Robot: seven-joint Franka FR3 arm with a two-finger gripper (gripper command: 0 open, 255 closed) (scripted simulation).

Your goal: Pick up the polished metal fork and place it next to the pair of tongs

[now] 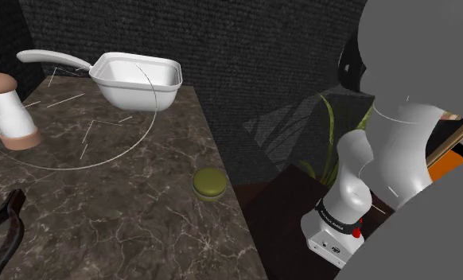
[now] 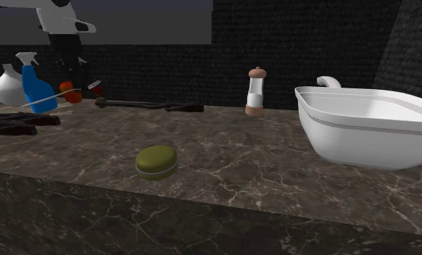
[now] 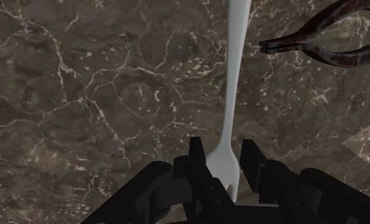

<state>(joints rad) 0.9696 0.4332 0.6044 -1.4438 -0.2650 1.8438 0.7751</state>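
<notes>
counter point(image 3: 82, 95): dark veined marble.
gripper point(image 3: 223, 159): black, clenched on the tine end of the fork point(image 3: 233, 76).
tongs point(image 1: 3, 227): dark, at the near left corner in the shoulder view. From the wrist they lie near the fork's handle, not touching.
fork: pale, smooth, slim. Its long axis runs straight out from the fingers, and the handle passes close by the tongs' tips.

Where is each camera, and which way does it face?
Shoulder view: beside and behind the arm, seen at right; looks down over the counter to the white pan.
Second exterior view: low at the counter's edge, looking across it; arm at upper left.
Wrist view: on the hand, looking down; the tool clasps the fork.
Both exterior views share the white pan.
</notes>
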